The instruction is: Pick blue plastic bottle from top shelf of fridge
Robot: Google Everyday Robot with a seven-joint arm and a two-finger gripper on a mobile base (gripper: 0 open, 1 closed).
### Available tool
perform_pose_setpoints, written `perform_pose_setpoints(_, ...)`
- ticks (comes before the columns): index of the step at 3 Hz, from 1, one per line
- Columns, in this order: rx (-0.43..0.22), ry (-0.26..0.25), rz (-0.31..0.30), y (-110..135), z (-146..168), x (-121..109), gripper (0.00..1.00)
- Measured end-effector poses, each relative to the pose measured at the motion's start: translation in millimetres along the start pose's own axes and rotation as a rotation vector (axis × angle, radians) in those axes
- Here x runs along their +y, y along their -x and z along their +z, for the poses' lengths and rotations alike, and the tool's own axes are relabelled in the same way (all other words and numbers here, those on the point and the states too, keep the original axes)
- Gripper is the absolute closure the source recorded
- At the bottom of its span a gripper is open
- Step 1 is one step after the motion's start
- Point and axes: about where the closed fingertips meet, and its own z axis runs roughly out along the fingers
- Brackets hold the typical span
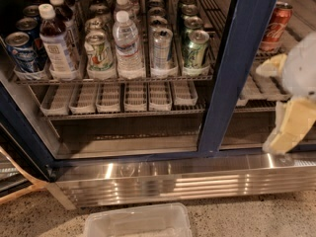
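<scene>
The blue plastic bottle (57, 46) stands at the front left of the top shelf (113, 78), with dark liquid, a white cap and a pale label. More bottles of the same kind stand behind it. The fridge (237, 68) has a dark blue frame, and its left side is open. My gripper (291, 107) is a white and cream shape at the far right edge. It is in front of the right glass door, far from the bottle and lower than it.
On the top shelf are blue soda cans (19, 51), a clear water bottle (128, 43) and green and silver cans (195, 48). A lower rack holds short ridged white trays (118, 97). A red can (276, 21) stands behind the glass. The ribbed steel base (173, 181) and a clear plastic bin (138, 223) are below.
</scene>
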Motion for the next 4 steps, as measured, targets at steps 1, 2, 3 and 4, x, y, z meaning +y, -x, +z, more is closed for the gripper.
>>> perform_pose_setpoints(1, -0.184, 0.059, -0.021, 12, 42, 23, 0.0)
perform_pose_setpoints(2, -0.384, 0.104, -0.014, 52, 74, 33, 0.0)
perform_pose_setpoints(3, -0.526, 0.106, -0.035, 101, 89, 37, 0.0)
perform_pose_setpoints(4, -0.631, 0.117, -0.104, 166, 106, 48, 0.0)
